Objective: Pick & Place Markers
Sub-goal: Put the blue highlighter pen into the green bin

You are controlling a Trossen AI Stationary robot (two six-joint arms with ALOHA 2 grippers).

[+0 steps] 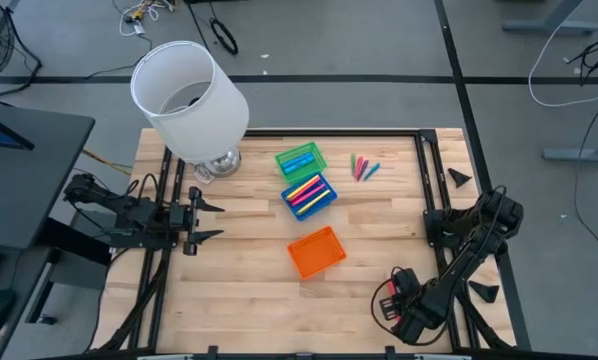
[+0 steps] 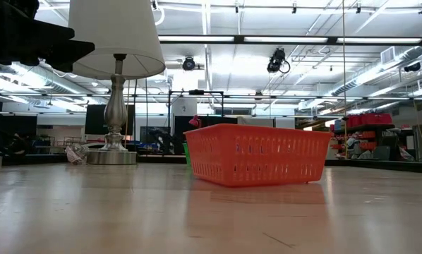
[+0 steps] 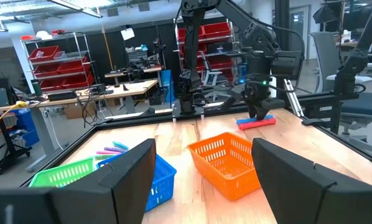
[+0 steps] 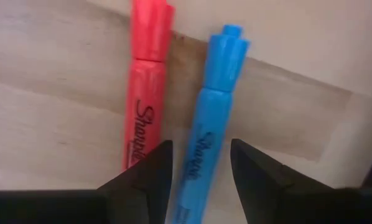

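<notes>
The right hand (image 4: 197,163) hovers low over a red marker (image 4: 144,93) and a blue marker (image 4: 208,118) on the counter (image 1: 239,290) – fingers apart, straddling the blue one to grip it – well away from the orange tray (image 1: 316,251).

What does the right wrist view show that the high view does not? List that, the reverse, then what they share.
Only the right wrist view: a red marker and a blue marker side by side, lettering legible, with the right gripper open over the blue one.
Only the high view: the lamp, green tray, blue tray, orange tray, loose markers, and left gripper.
Both: the wooden table.
</notes>
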